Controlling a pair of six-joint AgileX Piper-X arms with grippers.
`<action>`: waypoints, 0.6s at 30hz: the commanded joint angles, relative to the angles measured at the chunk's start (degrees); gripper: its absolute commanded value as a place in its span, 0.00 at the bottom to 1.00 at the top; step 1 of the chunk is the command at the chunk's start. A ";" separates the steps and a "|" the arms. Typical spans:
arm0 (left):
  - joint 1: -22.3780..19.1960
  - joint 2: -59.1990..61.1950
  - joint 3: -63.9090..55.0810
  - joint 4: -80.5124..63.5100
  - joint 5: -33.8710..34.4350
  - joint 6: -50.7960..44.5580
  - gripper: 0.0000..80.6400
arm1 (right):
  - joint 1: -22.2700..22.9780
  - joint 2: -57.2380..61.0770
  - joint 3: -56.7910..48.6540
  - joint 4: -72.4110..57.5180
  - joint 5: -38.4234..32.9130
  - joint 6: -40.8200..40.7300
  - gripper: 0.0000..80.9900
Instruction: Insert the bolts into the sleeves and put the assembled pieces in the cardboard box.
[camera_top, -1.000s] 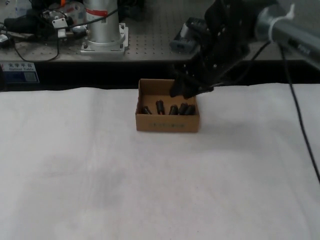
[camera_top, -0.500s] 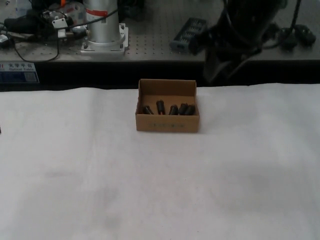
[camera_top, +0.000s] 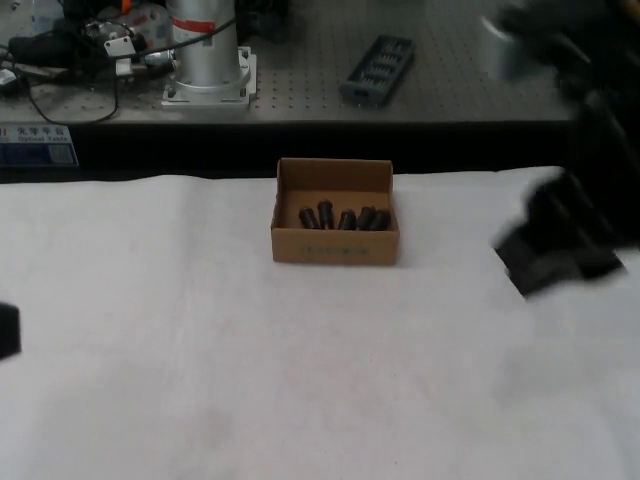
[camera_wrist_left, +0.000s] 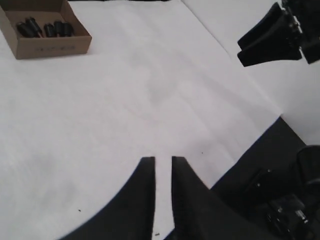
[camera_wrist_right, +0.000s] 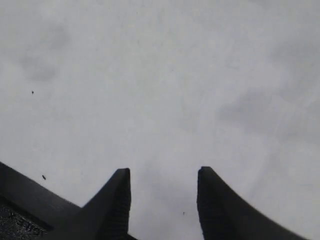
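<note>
Change: the right gripper (camera_wrist_right: 164, 172), placed over the far right corner of the cardboard box (camera_top: 335, 248) a second ago and lifted clear half a second ago, is now found well to the right of the box, above the table (camera_top: 300, 380).
Meaning: a delivery is judged finished. Every piece seen lies in the box, so the task is judged at or near its end.
State of right gripper: fingers spread, nothing held.
State of left gripper (camera_wrist_left: 163, 161): fingers drawn close with a narrow gap left, nothing between them. It is held at the table's left side, well apart from the box.
Place of assembled pieces (camera_top: 345, 218): inside the box, in a row along its near wall.
Long axis: laid roughly near-to-far across the box, side by side, some tilted. Which end carries the bolt head cannot be told.
</note>
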 joint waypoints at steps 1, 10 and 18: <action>-1.98 -0.85 4.13 0.18 0.36 1.03 0.11 | 0.90 -9.35 10.00 -5.36 0.67 4.52 0.39; -4.91 -1.11 25.29 -9.75 1.04 -9.62 0.11 | 0.89 -37.58 37.06 -20.42 4.54 14.07 0.39; -4.91 -1.11 38.53 -32.48 1.15 -29.58 0.11 | 0.89 -52.01 55.69 -29.29 6.70 23.59 0.39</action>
